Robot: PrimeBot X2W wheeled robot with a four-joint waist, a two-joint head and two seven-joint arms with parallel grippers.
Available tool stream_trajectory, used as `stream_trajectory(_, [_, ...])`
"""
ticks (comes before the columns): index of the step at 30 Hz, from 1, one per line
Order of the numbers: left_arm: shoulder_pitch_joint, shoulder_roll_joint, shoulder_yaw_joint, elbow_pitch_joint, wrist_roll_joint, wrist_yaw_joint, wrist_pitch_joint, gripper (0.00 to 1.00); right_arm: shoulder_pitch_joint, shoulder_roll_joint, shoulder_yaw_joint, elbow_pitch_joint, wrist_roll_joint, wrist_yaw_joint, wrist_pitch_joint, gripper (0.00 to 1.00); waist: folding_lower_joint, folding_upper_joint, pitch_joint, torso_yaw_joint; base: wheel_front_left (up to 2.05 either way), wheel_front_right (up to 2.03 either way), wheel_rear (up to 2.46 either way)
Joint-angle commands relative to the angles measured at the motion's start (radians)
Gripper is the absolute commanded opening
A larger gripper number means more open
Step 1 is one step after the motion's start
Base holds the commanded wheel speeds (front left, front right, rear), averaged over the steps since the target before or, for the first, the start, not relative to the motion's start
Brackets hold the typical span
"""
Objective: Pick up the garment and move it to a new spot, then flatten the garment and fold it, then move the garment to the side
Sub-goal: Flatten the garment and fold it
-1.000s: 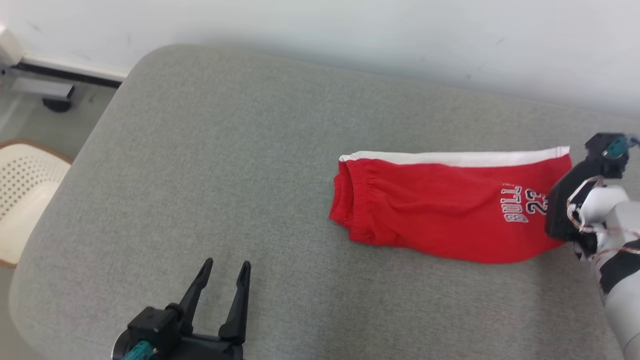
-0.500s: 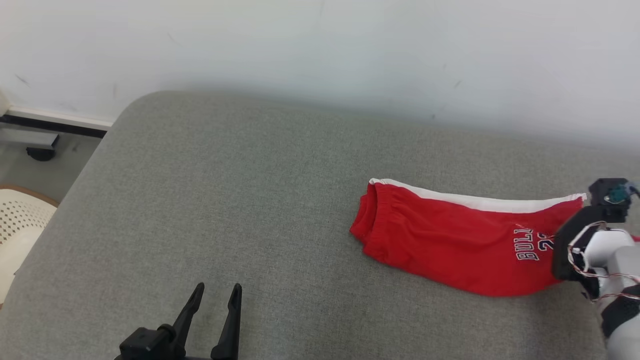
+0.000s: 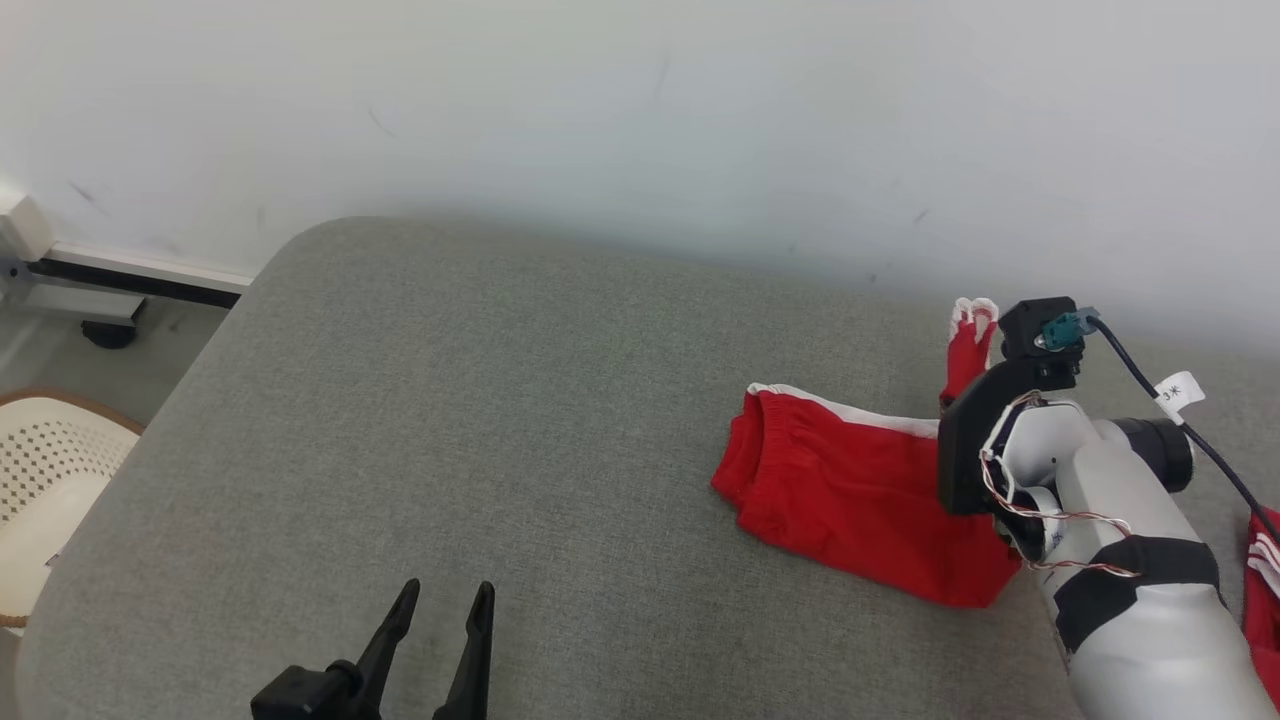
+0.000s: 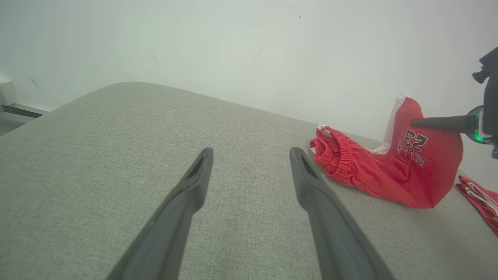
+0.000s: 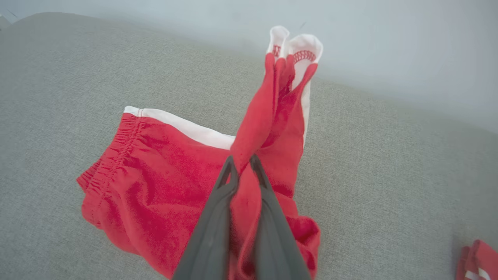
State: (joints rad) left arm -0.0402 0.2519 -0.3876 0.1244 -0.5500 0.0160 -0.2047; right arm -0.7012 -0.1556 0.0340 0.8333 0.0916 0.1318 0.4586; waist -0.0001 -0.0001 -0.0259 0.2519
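Red shorts (image 3: pixel 840 490), leg end newly aloft

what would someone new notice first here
The red shorts stand out on the grey cushion, toward its right side. One end is pinched up off the surface by the shut right fingers. The left fingers hover open and empty near the front edge.
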Motion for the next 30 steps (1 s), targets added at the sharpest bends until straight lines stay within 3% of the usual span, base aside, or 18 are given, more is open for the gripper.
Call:
stream_trajectory(1, [0.005, -0.005, -0.005, -0.001, -0.001, -0.007, -0.001, 1.00, -0.015, 0.016, -0.004, 0.003, 0.009, -0.003, 0.008, 0.00, 0.0001, 0.0001, 0.007, 0.011, 0.00, 0.00, 0.00])
stream_trajectory(8, [-0.017, -0.017, -0.027, 0.018, -0.003, -0.020, -0.005, 1.00, -0.048, 0.073, -0.041, 0.066, 0.003, -0.003, 0.019, 0.00, 0.0001, 0.0001, 0.030, 0.072, 0.00, 0.00, 0.00])
stream_trajectory(19, [-0.030, -0.030, -0.055, 0.043, 0.005, -0.031, -0.010, 1.00, -0.089, 0.104, -0.126, 0.215, -0.030, -0.003, -0.050, 0.00, 0.0001, 0.0001, 0.040, 0.152, 0.00, 0.00, 0.00])
stream_trajectory(20, [-0.031, -0.033, -0.059, 0.046, 0.006, -0.032, -0.010, 1.00, -0.094, 0.103, -0.134, 0.225, -0.028, -0.003, -0.063, 0.11, 0.0001, 0.0001, 0.040, 0.157, 0.00, 0.00, 0.00])
stream_trajectory(21, [-0.031, -0.035, -0.061, 0.048, 0.005, -0.033, -0.012, 1.00, -0.098, 0.104, -0.141, 0.239, -0.023, -0.003, -0.073, 0.79, 0.0001, 0.0001, 0.041, 0.161, 0.00, 0.00, 0.00])
stream_trajectory(22, [-0.032, -0.036, -0.063, 0.050, 0.004, -0.034, -0.013, 1.00, -0.101, 0.105, -0.139, 0.252, -0.007, -0.003, -0.082, 1.00, 0.0001, 0.0001, 0.041, 0.164, 0.00, 0.00, 0.00])
stream_trajectory(30, [-0.032, -0.036, -0.064, 0.064, -0.003, -0.030, -0.017, 1.00, -0.151, 0.105, -0.039, 0.303, 0.186, -0.003, -0.156, 1.00, 0.0001, 0.0001, 0.033, 0.162, 0.00, 0.00, 0.00])
